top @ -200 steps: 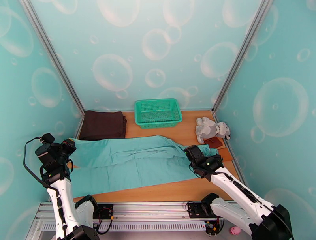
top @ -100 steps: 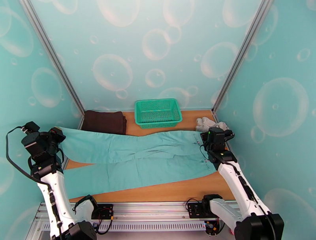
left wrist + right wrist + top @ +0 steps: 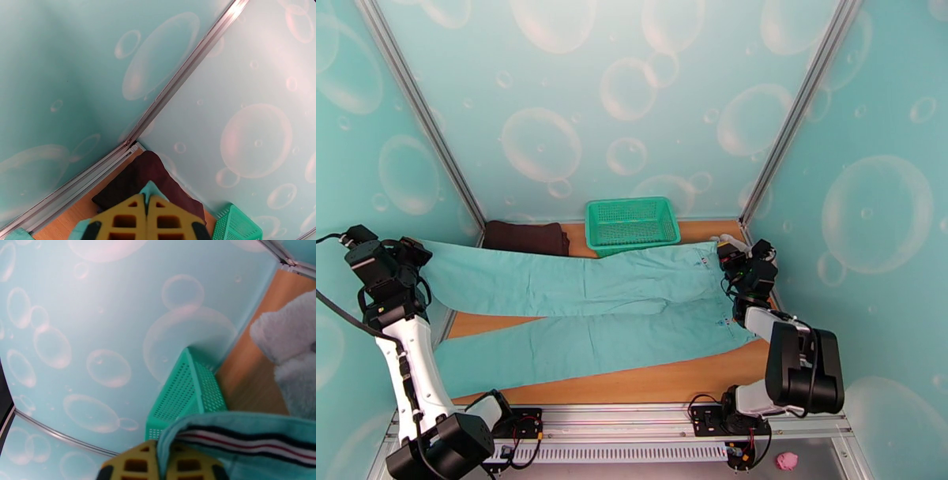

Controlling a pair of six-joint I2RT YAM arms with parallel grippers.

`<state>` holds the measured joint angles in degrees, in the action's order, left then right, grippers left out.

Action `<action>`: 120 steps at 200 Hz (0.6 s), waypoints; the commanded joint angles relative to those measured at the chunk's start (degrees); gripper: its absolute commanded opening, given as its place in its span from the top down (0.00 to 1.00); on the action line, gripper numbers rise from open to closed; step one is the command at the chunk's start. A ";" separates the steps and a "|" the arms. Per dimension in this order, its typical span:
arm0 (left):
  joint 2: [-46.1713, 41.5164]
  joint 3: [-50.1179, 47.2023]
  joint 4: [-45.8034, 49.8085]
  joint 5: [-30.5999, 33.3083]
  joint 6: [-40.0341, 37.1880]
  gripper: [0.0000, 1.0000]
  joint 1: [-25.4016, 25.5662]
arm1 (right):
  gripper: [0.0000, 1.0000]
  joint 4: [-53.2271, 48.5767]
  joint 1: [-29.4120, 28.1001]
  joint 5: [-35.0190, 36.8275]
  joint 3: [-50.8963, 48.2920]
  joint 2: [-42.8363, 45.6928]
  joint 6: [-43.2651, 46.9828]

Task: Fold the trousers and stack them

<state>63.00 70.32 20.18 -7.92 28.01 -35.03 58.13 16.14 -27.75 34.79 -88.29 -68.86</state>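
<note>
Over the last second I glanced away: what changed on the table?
The left gripper and right gripper, both shut on the light teal cloth trousers, carried their far leg and waistband rearward, spreading apart. Cloth now overlaps the near edge of the dark brown folded garment. The green mesh basket stayed.

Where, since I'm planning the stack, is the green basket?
Top view: green basket at the back, centre, right of the brown folded garment, behind the trousers.
</note>
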 commanded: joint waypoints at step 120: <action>-1.06 -1.84 -1.14 0.18 0.76 1.00 -5.00 | 1.00 41.08 8.92 -16.88 -0.21 -15.31 -12.49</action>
<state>63.92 70.32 20.32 -6.44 28.49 -39.03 87.20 24.40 -41.06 35.86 -102.72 -77.58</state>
